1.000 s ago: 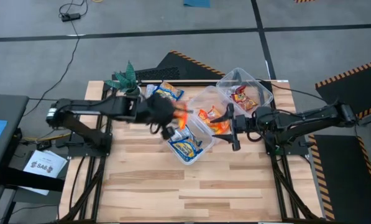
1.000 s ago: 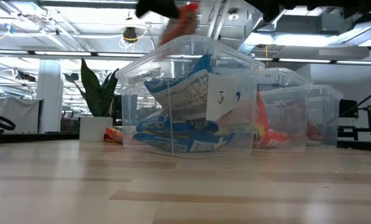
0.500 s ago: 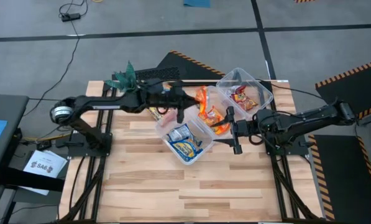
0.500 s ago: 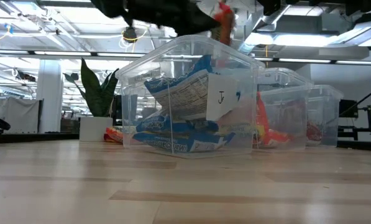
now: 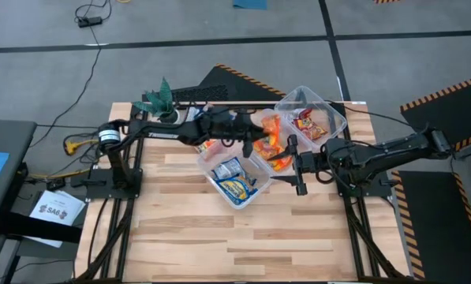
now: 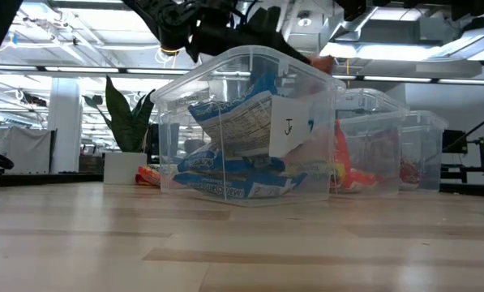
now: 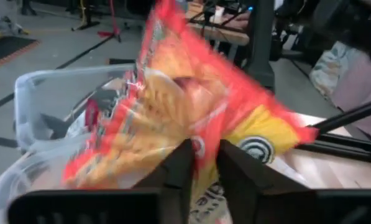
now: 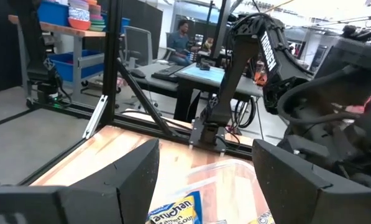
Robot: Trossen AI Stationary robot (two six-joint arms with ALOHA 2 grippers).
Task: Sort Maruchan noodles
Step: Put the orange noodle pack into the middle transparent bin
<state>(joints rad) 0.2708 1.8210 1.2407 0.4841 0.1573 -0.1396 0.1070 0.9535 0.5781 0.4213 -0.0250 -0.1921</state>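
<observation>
Over the middle tub [image 5: 260,126], left gripper [image 7: 201,163] jaws pinching orange packet [image 7: 185,118], right jaws wide apart

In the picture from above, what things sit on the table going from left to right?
Potted plant → tub with blue packets → tub with orange packets → tub with a red packet.

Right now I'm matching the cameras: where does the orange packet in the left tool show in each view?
High view: orange packet, above the middle tub, at the left tool.
Low view: a sliver behind the front tub.
Left wrist view: fills the centre, pinched.
Right wrist view: a bit at the right edge.
Shared landmark: front tub.
</observation>
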